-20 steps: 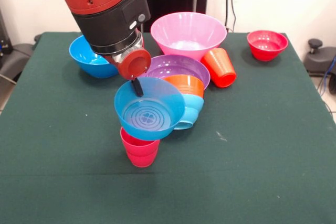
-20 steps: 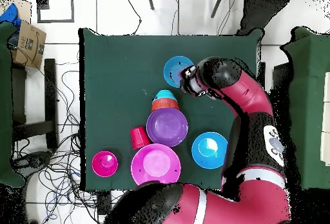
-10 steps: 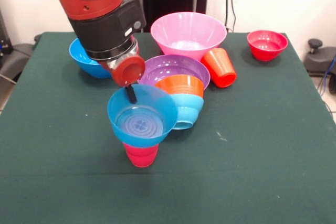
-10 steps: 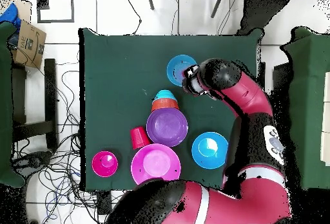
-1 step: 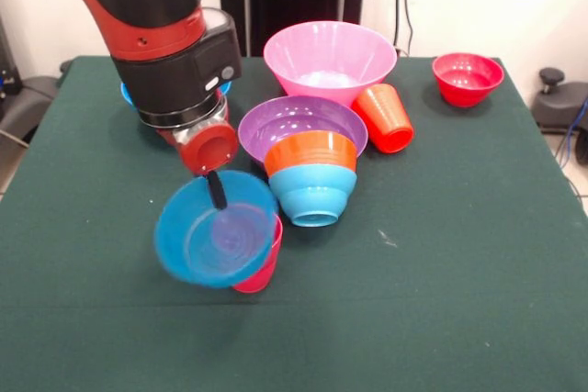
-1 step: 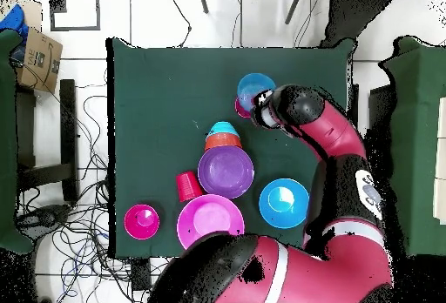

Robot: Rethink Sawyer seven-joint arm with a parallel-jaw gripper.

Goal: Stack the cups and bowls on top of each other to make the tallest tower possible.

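Left of centre in the front view, the gripper (image 5: 218, 192) has one dark finger (image 5: 217, 189) inside the small blue bowl (image 5: 216, 229) and is clamped on its rim; the bowl is tilted, its translucent glossy inside with moulded rings in the base turned toward the camera. Behind and under the bowl's right edge stands the pinkish-red cup (image 5: 262, 263), upright on the cloth, only its side showing. In the overhead view the same bowl (image 6: 255, 86) sits in the upper centre with a sliver of the cup (image 6: 242, 106) at its lower left. Just right of it in the front view lies the stack (image 5: 311, 177): a small orange bowl (image 5: 310, 151) nested in a ribbed light-blue bowl (image 5: 313, 195), both on their sides, mouths toward the purple bowl, on the green tablecloth (image 5: 441, 254). Touching it behind is the wide, shallow purple bowl (image 5: 300, 122), empty, and beyond that the large pink bowl (image 5: 330, 57), translucent and empty. An orange-red cup (image 5: 386, 117), smooth and tapered, lies on its side at the pink bowl's right. The small red bowl (image 5: 467, 77) stands apart at the upper right, empty. The deep blue bowl (image 6: 283, 202) is mostly hidden behind the arm in the front view; from overhead it is empty.
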